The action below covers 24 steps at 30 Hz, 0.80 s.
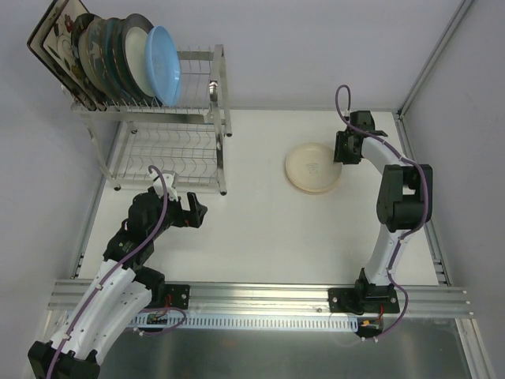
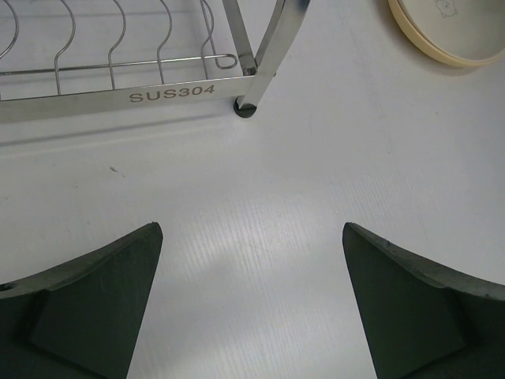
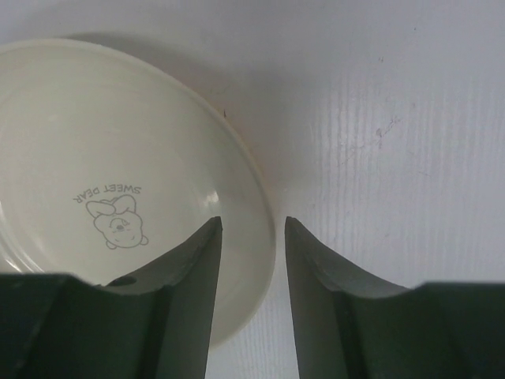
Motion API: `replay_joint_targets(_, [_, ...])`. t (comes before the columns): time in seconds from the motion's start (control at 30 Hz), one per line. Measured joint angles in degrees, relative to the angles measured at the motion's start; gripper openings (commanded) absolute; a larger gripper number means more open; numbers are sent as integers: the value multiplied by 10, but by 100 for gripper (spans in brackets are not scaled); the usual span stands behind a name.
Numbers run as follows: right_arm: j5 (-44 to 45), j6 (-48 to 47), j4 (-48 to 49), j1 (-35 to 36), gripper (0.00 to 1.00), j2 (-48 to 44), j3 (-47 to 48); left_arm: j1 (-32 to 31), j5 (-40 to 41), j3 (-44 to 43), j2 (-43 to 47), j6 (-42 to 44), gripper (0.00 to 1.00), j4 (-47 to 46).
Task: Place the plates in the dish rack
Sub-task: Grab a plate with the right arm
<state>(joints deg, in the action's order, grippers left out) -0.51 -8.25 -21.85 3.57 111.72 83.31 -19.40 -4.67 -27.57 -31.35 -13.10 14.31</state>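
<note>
Top external, rack: the dish rack (image 1: 218,79) is seen at the far left of the table (image 1: 260,229). Its upper tier is filled with the racked plates (image 1: 118,47), all on edge, the light blue plate (image 1: 164,63) at the right end of the row. The lower tier is seen bare.
Top external, loose plate: one pale yellow plate (image 1: 309,170) is seen flat on the table, well apart from the rack, right of centre.
Top external, arms: the right gripper (image 1: 341,154) is placed at that plate's right rim. The left gripper (image 1: 192,212) is held near the rack's front corner.
Left wrist, claw: the left gripper (image 2: 252,233) is spread wide with nothing between the jaws, only bare table. The dish rack (image 2: 173,93) and the pale yellow plate (image 2: 450,35) are seen beyond.
Right wrist, claw: the right gripper (image 3: 252,225) is set astride the rim of the pale yellow plate (image 3: 102,142). One of the fingers (image 3: 181,300) is over the dish, the other over the table. The jaws are set narrow, but a pinch cannot be confirmed.
Risk, slip: the bite is judged shallow and at the very edge, so a glazed, sloped rim could be squeezed out sideways.
Risk, tilt: if lifted by one rim, the plate could swing and drop.
Risk, rack: crowded upper slots could be struck on insertion.
</note>
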Motion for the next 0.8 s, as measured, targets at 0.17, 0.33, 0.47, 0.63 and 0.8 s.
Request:
replay_joint_targets(0.17, [-6,-12,-13,-3,36,16,15,0,-4,1,3,0,99,0])
replay_joint_targets(0.33, [-13,-20,-17,-3,28,25,26,0,-9,1,5,0,99,0])
replay_joint_targets(0.47, [-15,-26,-20,-3,23,28,26,0,-10,1,5,0,99,0])
replay_joint_targets(0.63, [-16,-33,-21,-3,10,31,26,0,-12,1,5,0,99,0])
replay_joint_targets(0.8, [-18,-35,-23,-4,1,30,26,0,-13,1,0,0,99,0])
